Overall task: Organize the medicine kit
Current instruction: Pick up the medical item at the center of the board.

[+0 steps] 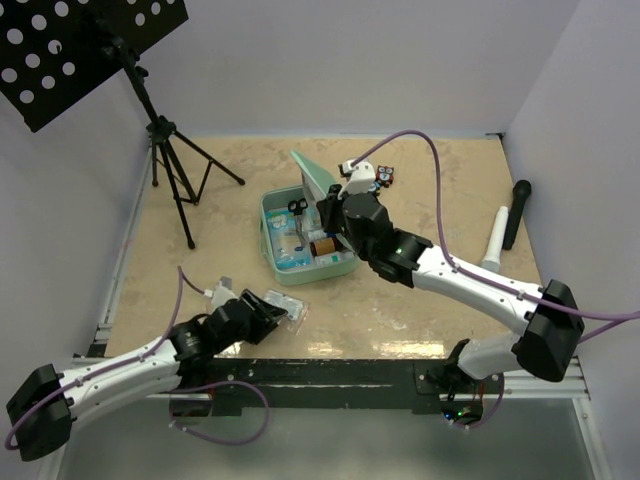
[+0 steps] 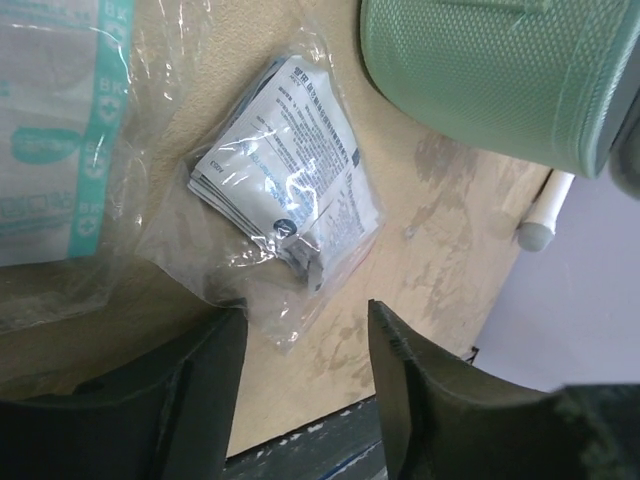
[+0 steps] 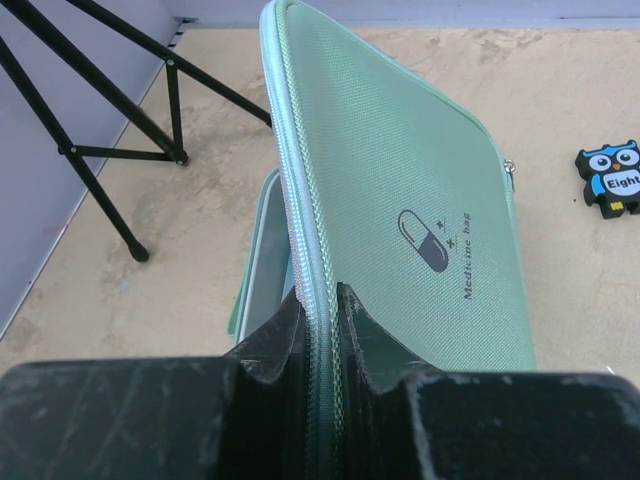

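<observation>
Standing open at mid-table, the medicine kit (image 1: 308, 272) has its lid (image 3: 420, 180) upright, the lid's zip edge pinched by the right gripper (image 3: 318, 300). Near left, the left gripper (image 2: 305, 320) hangs spread over a clear bag of sachets (image 2: 285, 190).

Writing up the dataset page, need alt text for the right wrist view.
The right gripper's fingers pinch the zipper edge of the raised lid of the medicine kit, mint-green, printed with a pill logo and "Medicine bag". An owl-shaped trinket lies on the beige table at right; black tripod legs stand at left.
</observation>
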Controlling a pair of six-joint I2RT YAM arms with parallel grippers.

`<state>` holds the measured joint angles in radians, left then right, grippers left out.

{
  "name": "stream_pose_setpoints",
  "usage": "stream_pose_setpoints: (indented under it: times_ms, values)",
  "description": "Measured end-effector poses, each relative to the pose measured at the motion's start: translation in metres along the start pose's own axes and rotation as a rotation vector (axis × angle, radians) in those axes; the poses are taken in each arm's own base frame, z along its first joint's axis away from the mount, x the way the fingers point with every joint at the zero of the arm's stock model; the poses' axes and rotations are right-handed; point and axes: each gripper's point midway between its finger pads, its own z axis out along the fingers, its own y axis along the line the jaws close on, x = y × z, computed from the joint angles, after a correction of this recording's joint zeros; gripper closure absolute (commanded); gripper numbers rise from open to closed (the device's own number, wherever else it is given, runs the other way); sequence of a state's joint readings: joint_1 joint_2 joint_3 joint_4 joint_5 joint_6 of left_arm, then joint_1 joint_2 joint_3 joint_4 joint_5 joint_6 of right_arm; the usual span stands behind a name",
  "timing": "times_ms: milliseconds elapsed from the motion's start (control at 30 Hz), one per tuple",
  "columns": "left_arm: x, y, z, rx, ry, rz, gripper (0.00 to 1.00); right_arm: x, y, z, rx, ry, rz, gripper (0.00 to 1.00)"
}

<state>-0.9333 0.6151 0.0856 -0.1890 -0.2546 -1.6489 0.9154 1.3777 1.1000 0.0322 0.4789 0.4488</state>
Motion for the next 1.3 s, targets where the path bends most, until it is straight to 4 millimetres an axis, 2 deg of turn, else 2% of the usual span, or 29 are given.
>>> stream_pose_setpoints:
  times_ms: [267, 467, 800, 1033, 1300]
  values:
    - [-0.006, -0.002, 0.006, -0.003, -0.044, -0.042, 0.5, -0.004, -0.004, -0.006, -0.003, -0.013, 0.008, 1.0]
    - [-0.011, -0.004, 0.011, -0.006, -0.075, -0.066, 0.51, -0.002, -0.003, -0.006, -0.011, -0.01, 0.008, 1.0]
    - [-0.022, -0.003, 0.017, -0.016, -0.137, -0.102, 0.6, 0.002, -0.005, -0.012, -0.036, -0.014, 0.012, 1.0]
    - [-0.03, 0.0, 0.024, -0.039, -0.179, -0.099, 0.85, 0.002, -0.005, -0.016, -0.053, -0.012, 0.005, 1.0]
    - [-0.034, 0.008, 0.019, -0.068, -0.193, -0.042, 1.0, 0.003, -0.006, -0.019, -0.055, -0.011, 0.003, 1.0]
